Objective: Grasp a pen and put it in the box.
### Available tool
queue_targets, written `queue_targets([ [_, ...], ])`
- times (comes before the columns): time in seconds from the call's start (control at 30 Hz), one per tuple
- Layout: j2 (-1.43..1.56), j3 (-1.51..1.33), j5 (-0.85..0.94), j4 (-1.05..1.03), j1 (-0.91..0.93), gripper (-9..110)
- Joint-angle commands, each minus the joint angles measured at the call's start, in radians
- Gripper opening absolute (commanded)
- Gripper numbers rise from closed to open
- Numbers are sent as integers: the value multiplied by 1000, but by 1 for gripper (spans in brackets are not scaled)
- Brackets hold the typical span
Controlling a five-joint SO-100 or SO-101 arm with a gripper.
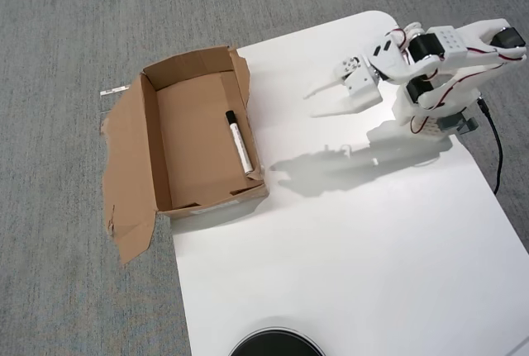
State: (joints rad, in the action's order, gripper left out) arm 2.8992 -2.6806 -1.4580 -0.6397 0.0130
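Delivery looks complete — the slim white marker pen with black cap lies inside the brown cardboard box, against its wall farthest from the worktop's left edge, while the white pincer hangs spread and empty near the far right corner.

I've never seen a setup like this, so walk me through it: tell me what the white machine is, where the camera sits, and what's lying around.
The camera looks straight down from overhead. The white machine is a small robot arm standing on a white table. Its two-finger gripper is open and holds nothing. To the left in this view, a brown cardboard box with torn flaps sits on the table, one flap jutting out over grey carpet. Inside it, along the right wall, lies a white pen with a black cap. A dark round object shows at the bottom edge; I cannot tell what it is.
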Motion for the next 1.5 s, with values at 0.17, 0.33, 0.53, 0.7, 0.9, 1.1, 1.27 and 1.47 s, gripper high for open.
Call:
queue_targets([
  [0.17,278,-269,-582,-3,-107,12],
  [0.33,325,-309,-897,-3,-107,12],
  [0.53,390,-378,-1234,-3,-93,13],
  [0.7,514,-505,-1398,-5,-93,13],
  [0.9,529,-512,-1418,-87,-51,13],
  [1.1,532,-512,-1420,-195,-38,12],
  [1.27,532,-512,-1420,-350,-36,13],
  [1.47,532,-512,-1420,-557,-36,13],
])
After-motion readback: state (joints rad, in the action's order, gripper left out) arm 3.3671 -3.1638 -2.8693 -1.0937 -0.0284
